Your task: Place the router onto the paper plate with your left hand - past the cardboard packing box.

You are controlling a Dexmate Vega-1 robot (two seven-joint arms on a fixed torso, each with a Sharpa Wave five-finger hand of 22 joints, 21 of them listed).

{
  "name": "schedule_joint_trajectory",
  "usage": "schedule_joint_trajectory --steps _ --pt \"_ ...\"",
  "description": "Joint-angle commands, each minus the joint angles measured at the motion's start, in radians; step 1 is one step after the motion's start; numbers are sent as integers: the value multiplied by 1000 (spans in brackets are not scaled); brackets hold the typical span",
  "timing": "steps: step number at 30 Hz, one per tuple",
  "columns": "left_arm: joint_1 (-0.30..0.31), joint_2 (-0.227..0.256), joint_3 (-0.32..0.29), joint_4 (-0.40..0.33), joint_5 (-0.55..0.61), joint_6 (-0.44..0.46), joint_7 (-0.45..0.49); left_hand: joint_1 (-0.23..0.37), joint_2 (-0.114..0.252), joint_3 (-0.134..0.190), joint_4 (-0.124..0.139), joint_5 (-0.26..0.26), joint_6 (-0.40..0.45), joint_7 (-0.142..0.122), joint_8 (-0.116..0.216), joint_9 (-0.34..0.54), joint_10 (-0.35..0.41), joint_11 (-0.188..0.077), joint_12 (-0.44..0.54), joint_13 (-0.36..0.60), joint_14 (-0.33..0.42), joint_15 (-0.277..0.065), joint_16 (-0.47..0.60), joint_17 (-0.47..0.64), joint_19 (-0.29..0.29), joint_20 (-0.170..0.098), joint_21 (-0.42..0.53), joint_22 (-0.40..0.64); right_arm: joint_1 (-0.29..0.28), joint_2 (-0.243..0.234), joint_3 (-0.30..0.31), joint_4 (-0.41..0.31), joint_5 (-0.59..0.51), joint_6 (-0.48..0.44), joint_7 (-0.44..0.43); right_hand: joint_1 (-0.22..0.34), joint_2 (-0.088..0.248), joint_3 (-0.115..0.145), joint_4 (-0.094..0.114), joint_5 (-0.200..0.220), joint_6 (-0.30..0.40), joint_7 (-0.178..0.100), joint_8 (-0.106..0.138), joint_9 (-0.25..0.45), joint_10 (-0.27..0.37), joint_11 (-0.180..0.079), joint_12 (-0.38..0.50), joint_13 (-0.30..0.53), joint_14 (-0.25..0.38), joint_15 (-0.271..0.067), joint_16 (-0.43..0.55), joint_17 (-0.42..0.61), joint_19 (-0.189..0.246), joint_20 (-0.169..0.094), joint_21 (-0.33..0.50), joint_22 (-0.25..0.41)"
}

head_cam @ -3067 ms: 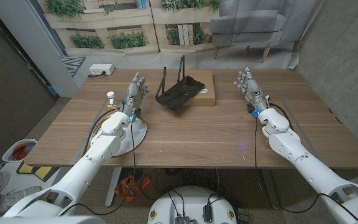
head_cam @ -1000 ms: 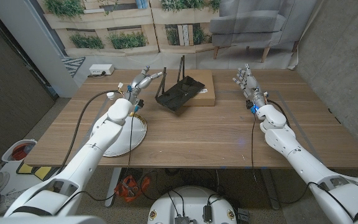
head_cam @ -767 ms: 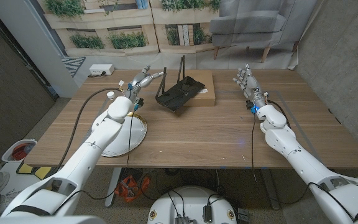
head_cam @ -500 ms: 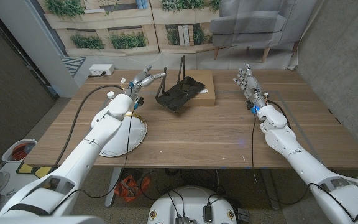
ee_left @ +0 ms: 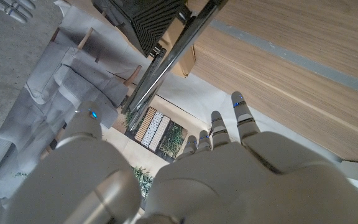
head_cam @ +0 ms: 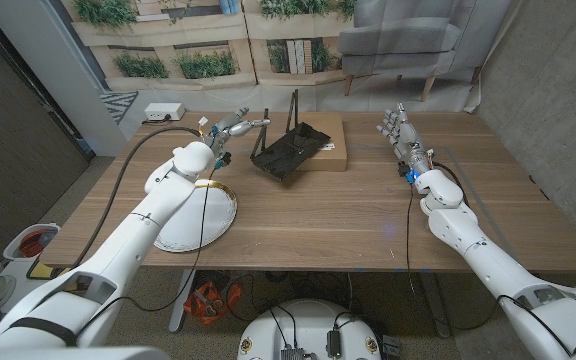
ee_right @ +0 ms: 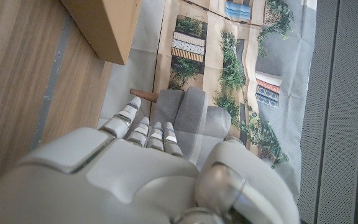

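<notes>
One black router with two antennas leans on one cardboard box, just beside the left hand, which holds nothing, fingers spread. One paper plate lies nearer the robot. The right hand is empty, fingers apart.

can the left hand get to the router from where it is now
Probably yes. The left robot hand is open right beside the router, fingers near an antenna, with nothing between them.
</notes>
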Motion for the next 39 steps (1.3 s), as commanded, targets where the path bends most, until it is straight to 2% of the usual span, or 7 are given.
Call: schedule_joint_trajectory --steps 1,8,19,21,23,26,39 --pt "-49 17 17 -27 21 135 -101 16 -2 -6 6 5 15 6 5 5 28 8 12 6 26 9 9 2 29 4 6 3 -19 -10 5 -12 5 2 -5 -2 -7 4 3 5 9 -3 6 3 7 0 4 5 11 -1 5 4 9 0 7 3" --pt "-61 17 10 -24 6 170 -153 34 -4 -15 11 2 43 20 4 5 83 31 26 8 88 11 17 2 82 7 13 3 -25 -14 6 -20 6 4 -9 -2 -7 4 2 5 10 -3 6 3 6 -1 3 5 11 -1 5 4 9 1 7 3" --pt "-96 23 11 4 -26 209 -254 30 -35 -47 18 2 101 39 10 4 167 38 48 12 170 5 30 3 134 7 14 3 -32 -17 7 -33 8 7 -11 -3 -7 5 2 5 10 -3 6 3 6 -3 3 5 12 0 4 4 10 0 7 3" --pt "-103 27 16 5 -22 216 -267 32 -42 -56 19 4 114 75 9 4 178 41 49 13 179 8 28 3 146 8 13 3 -34 -17 7 -36 9 7 -12 -3 -7 5 2 5 11 -3 6 3 6 -3 3 5 12 0 4 4 10 0 7 3" --pt "-107 25 17 6 -22 224 -273 35 -48 -64 20 7 133 92 11 4 201 61 54 13 197 6 29 4 147 9 7 2 -37 -18 7 -39 10 8 -12 -3 -7 5 2 5 11 -4 6 3 7 -1 3 5 12 0 4 4 10 0 7 3" --pt "-117 25 21 13 -22 236 -289 38 -49 -68 20 9 148 104 12 3 217 63 58 14 212 4 31 4 147 9 2 2 -40 -20 8 -45 10 8 -15 -3 -8 5 2 5 10 -3 6 3 7 -1 3 5 12 0 4 4 11 0 7 3" --pt "-177 30 59 73 -14 246 -380 92 -5 -47 13 11 157 111 4 3 229 70 56 16 228 8 28 7 161 7 -5 2 -38 -19 10 -37 15 14 -12 -5 -8 6 1 5 11 -3 6 3 8 -2 3 5 13 2 4 4 12 -1 7 3"
